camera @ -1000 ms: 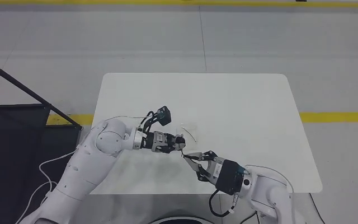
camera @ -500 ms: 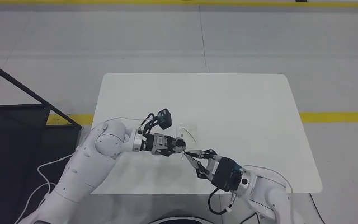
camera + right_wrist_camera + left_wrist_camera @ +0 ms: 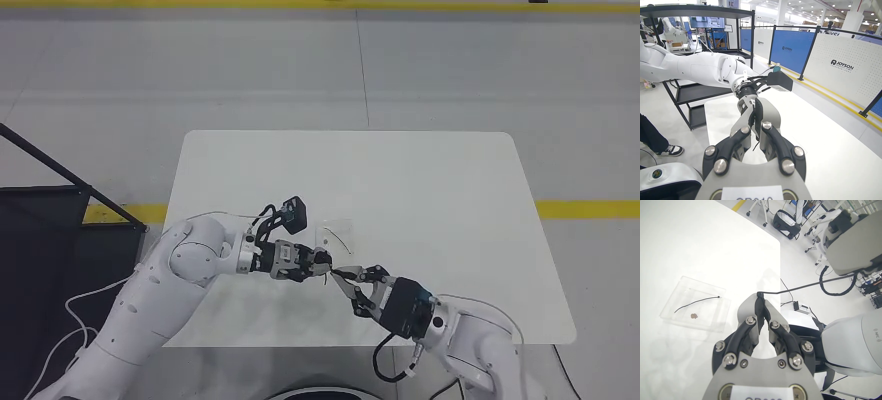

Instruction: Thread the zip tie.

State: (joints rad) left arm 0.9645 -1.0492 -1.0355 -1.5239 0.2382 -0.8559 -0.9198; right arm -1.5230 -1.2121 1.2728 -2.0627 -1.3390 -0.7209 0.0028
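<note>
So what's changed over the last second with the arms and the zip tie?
The right arm edged slightly toward the left arm, bringing the two sets of jaws closer. Both jaws stay shut on the zip tie; the clear tray and its spare tie haven't moved.

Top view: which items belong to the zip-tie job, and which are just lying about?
In the job:
zip tie, strung between the two arms
left gripper, shut on one end
right gripper, shut on the other end

Lying about:
clear tray on the table
spare zip tie and brown scrap inside the tray
</note>
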